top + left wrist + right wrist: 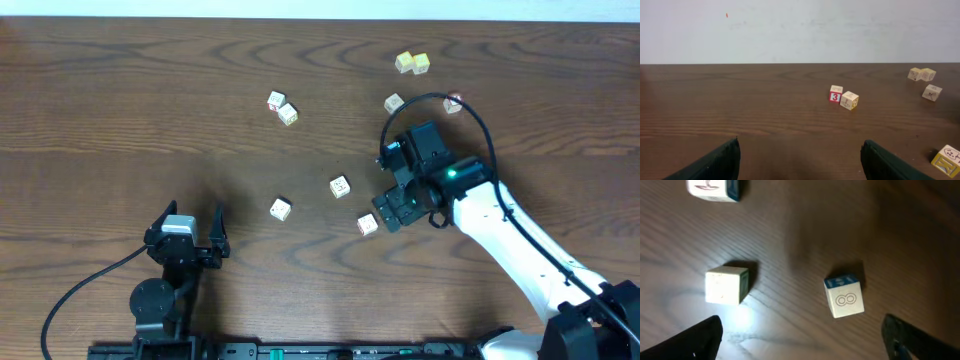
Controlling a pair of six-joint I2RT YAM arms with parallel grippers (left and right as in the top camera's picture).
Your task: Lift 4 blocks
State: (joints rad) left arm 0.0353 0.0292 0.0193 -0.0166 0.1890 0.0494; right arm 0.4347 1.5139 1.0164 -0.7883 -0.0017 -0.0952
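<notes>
Several small blocks lie scattered on the dark wooden table. Three cream-white blocks (340, 186), (280, 209), (367, 224) lie mid-table. My right gripper (388, 208) hovers open just right of the nearest one. In the right wrist view a white block marked with an 8 (844, 297) and a plain-faced block (726, 285) lie ahead of the open right gripper (807, 340), nothing between its fingers. My left gripper (192, 218) stands open at the front left, far from any block. Its view shows the left gripper (800, 162) wide apart and a red-3 block (836, 93) beyond.
A pair of blocks (282, 108) sits at the back centre. Two yellow-tinted cubes (412, 63) lie at the far back right, with two more blocks (394, 103), (453, 103) near the right arm's black cable. A white wall (800, 30) rises behind the table.
</notes>
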